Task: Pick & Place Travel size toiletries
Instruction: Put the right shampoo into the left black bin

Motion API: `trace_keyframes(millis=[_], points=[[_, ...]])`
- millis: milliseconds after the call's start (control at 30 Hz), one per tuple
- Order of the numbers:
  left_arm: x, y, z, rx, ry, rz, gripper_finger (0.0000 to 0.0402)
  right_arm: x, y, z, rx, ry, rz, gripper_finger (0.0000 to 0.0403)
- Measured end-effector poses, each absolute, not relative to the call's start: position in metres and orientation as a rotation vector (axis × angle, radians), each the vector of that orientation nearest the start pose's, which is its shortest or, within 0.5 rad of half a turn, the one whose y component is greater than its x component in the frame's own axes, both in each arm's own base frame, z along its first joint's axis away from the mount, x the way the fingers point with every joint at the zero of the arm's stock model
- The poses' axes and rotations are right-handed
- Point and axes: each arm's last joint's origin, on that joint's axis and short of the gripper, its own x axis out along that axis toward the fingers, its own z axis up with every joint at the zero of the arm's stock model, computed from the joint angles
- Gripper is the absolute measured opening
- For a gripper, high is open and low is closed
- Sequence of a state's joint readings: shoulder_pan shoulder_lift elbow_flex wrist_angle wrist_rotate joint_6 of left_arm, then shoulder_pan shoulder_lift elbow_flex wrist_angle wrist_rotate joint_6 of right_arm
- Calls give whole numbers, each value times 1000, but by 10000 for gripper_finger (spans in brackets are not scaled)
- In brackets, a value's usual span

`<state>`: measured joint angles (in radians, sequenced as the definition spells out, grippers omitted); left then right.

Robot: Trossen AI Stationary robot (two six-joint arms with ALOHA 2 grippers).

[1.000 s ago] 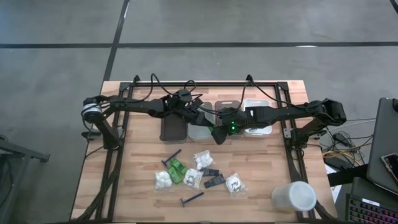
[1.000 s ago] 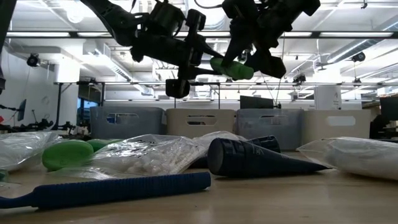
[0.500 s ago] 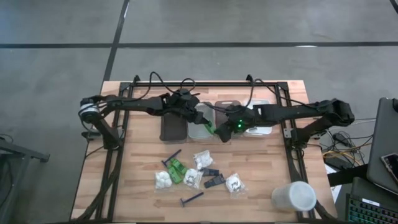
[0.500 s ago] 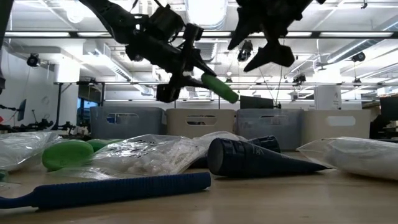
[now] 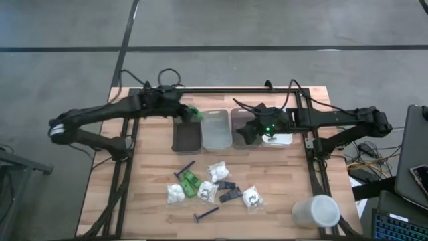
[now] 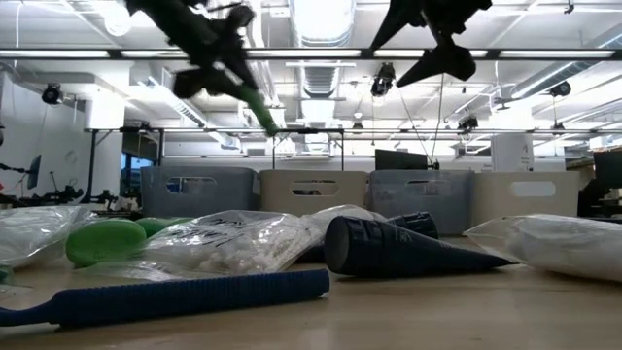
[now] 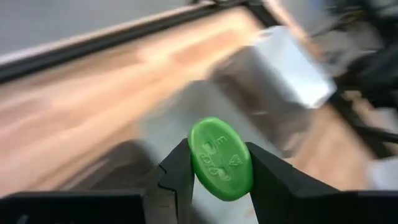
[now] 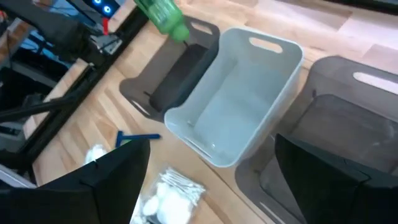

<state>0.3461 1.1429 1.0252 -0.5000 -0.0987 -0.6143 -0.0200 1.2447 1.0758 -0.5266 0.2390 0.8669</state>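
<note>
My left gripper [image 5: 184,112] is shut on a bright green small bottle [image 5: 194,114], held in the air over the far end of the dark bin [image 5: 187,137]; it also shows in the low view [image 6: 260,109] and the right wrist view [image 8: 160,14]. My right gripper [image 5: 249,131] is open and empty above the grey bin [image 5: 242,120]. The other toiletries lie in a pile at the table's middle: green bottles [image 5: 190,182], packets of white puffs [image 5: 217,171], dark blue tubes and dark razors [image 5: 206,214]. My left gripper pinches the green bottle by its two sides [image 7: 244,163] between its two fingers, near the base end. The bottle lies along the fingers, its oval base [image 7: 219,155] toward the wrist and its narrow cap end [image 8: 180,31] sticking out. It is lifted clear and slants downward.
Four bins stand in a row at the far middle: dark, pale [image 5: 216,130], grey and white [image 5: 279,137]. A large white cup [image 5: 315,213] stands at the near right corner. Black frame bars [image 5: 307,140] run along the table's sides.
The green bottle has passed from my right gripper to my left: the right has opened and let go. My left gripper has carried the bottle toward the table's left, to above the dark bin. My right gripper has drawn back toward the table's right.
</note>
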Motion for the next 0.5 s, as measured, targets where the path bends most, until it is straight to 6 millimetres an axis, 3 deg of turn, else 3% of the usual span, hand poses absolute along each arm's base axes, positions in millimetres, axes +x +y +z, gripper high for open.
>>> trace_keyframes(millis=[133, 267, 500], points=[[201, 76, 323, -641, 529, 644, 124, 266, -12, 303, 745, 574, -540, 328], [192, 72, 318, -650, 632, 652, 124, 272, -14, 292, 752, 624, -551, 316], [201, 69, 304, -715, 789, 469, 124, 286, -15, 275, 792, 705, -515, 302]])
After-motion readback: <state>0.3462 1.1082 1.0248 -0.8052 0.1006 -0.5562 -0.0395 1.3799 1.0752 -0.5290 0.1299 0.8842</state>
